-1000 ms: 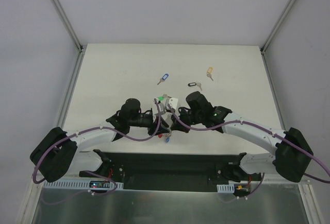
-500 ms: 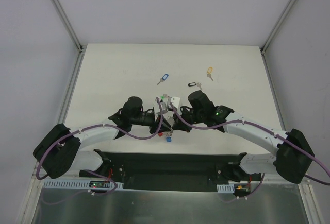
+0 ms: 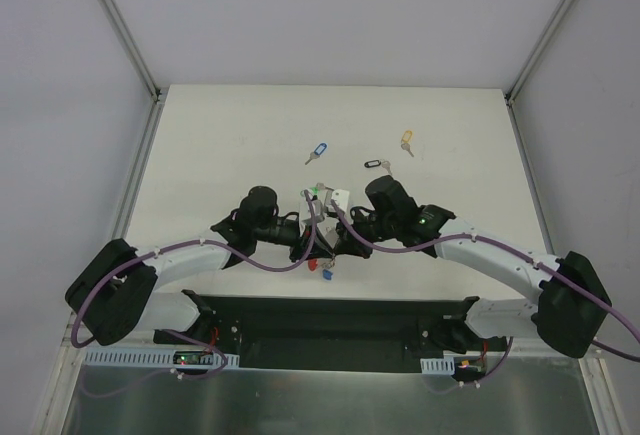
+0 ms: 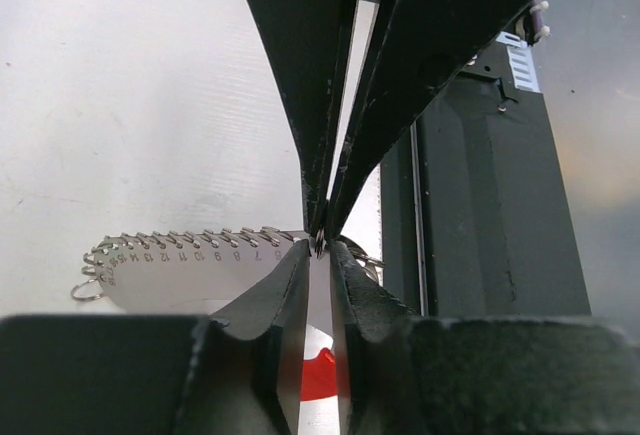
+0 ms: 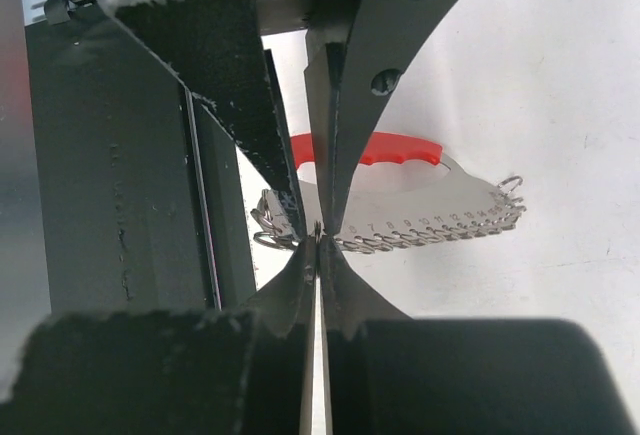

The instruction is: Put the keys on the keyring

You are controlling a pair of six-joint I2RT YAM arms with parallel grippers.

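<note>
As both arms meet near the table's (image 3: 220,145) front edge, the left gripper (image 4: 320,255) shows jaws drawn to a narrow slit around one small wire ring of the keyring (image 4: 190,270), a numbered steel plate with a red handle. Whether they pinch that ring cannot be told. The right gripper (image 5: 316,245), jaws pressed tight together, meets it tip to tip there, while a blue-tagged key (image 3: 317,152), a black-tagged key (image 3: 375,165) and a yellow-tagged key (image 3: 406,141) lie loose farther out.

On the desk (image 3: 220,145), the left key (image 3: 317,151) lies left of the middle key (image 3: 376,165); the right key (image 3: 406,141) lies farther right; nearer, left fingers (image 4: 265,300) and right fingers (image 5: 350,285) meet at the keyring (image 5: 420,205).
</note>
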